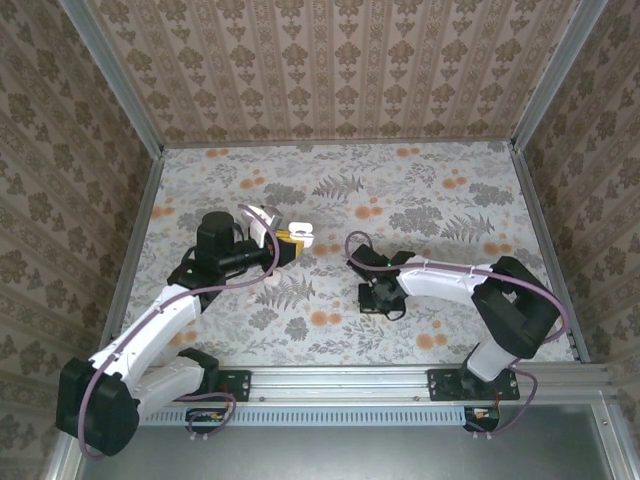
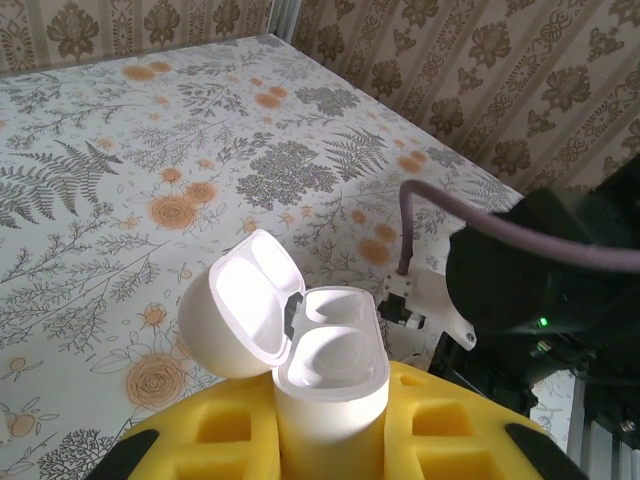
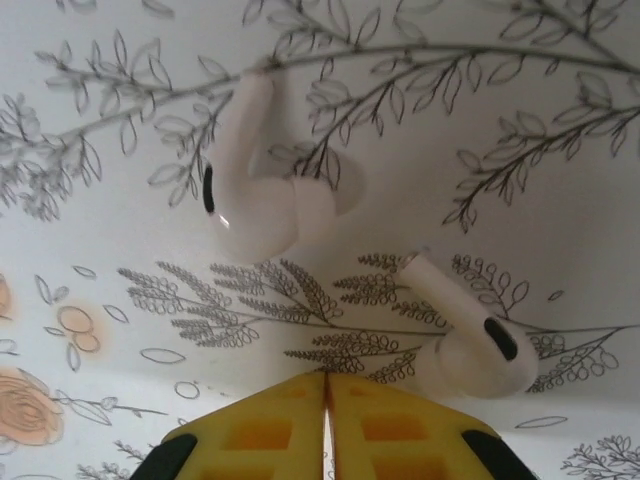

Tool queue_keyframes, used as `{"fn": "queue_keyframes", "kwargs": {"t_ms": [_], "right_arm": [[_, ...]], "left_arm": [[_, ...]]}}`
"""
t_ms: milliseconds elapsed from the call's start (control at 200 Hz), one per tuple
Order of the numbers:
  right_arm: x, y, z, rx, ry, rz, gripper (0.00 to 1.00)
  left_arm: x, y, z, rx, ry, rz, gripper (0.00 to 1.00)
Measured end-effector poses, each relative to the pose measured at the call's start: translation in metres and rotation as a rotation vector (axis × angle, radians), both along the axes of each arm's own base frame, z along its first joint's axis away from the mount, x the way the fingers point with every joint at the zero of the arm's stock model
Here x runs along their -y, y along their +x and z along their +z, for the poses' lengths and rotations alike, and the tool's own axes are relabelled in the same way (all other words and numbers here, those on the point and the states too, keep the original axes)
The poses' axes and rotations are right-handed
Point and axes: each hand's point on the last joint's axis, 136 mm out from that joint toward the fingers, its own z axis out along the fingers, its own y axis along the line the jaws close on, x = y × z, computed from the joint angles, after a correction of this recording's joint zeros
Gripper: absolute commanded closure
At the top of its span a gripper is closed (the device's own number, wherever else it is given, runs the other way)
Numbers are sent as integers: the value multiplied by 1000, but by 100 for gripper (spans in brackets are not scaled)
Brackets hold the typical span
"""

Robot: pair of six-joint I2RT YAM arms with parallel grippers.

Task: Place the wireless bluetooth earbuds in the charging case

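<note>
Floral-print table (image 1: 460, 215) — two white earbuds (image 3: 262, 205) lying on it.

Open table (image 3: 560, 130) around the earbuds (image 3: 255, 215); walls (image 1: 330, 70) well apart.

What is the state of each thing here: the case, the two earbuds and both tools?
Charging case: lid open, slots empty.
One earbud: loose on the table.
Other earbud: loose on the table.
Left tool: shut on the charging case.
Right tool: shut, holding nothing.
</note>
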Motion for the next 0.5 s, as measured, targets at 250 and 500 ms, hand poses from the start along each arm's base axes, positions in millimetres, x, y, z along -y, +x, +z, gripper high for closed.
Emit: {"fn": "queue_keyframes", "kwargs": {"t_ms": [250,500], "right_arm": [[26,18,1,-17,7,-61,90],[78,37,17,24,-55,-134,90]], "left_arm": [[0,0,0,2,-1,0,100],[0,0,0,2,-1,0,100]]}}
